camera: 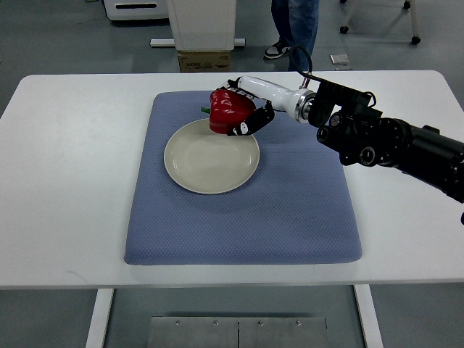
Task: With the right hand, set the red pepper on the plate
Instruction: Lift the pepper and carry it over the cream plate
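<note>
1. White table: spans the whole frame beneath the fingers and carries everything listed below.
2. Blue mat: lies flat on the table and extends well out from under the fingers toward the camera and to both sides.
3. Right arm: black, enters from the right edge and ends in a white wrist section just behind the fingers.
4. Cream plate: sits on the mat directly below and camera-side of the fingers. Its far rim lies under the fingertips; the dish is bare.
5. Right hand: fingers are curled around the red pepper, with dark fingertips wrapping its lower right side.
6. Red pepper: enclosed in the fingers over the plate's far rim. Whether it touches the rim cannot be told. Its green stem points left, away from the palm.
7. A person's legs and a shoe stand on the floor beyond the table, well behind the fingers.
</note>
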Motion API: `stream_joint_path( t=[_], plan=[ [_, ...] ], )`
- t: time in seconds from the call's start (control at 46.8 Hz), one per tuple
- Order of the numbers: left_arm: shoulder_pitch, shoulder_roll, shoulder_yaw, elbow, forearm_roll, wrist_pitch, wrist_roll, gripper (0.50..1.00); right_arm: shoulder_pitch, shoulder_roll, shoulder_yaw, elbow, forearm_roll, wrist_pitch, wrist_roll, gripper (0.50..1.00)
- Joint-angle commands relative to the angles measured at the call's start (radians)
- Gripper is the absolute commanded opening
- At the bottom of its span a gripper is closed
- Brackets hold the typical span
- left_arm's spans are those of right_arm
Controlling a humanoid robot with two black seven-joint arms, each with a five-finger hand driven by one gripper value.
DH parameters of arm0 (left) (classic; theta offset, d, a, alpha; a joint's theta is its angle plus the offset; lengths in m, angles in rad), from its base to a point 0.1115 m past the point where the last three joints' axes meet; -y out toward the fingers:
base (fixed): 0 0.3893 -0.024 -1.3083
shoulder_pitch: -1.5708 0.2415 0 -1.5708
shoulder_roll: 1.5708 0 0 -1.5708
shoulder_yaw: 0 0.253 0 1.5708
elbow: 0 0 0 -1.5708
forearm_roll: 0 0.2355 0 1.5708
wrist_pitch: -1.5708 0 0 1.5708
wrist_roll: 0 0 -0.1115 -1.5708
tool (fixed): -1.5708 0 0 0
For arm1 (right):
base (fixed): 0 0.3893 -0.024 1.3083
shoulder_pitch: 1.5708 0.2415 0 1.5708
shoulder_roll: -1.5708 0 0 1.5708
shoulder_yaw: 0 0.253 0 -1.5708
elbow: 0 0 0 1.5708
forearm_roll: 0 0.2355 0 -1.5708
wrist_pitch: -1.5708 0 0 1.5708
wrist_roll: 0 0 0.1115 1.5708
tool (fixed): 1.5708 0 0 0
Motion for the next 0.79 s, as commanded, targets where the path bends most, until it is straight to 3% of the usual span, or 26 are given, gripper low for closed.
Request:
stream_joint_path(
  t=[0.0,0.278,0.77],
  plan=[
    [0.000,0.000,0.000,0.000,0.000,0.000,0.001,1.000,-0.004,0.000,0.012,0.014,0.000,0.000,0.002,0.500],
    [0.000,0.000,0.000,0.000,0.000,0.000,0.001,1.000,-0.009,0.000,0.049,0.121,0.000,0.000,0.014,0.500],
    [0.000,0.000,0.000,0.000,0.000,0.000,0.001,1.000,-0.088,0.000,0.049,0.118,-0.003,-0.002,0.011,0.500]
  ],
)
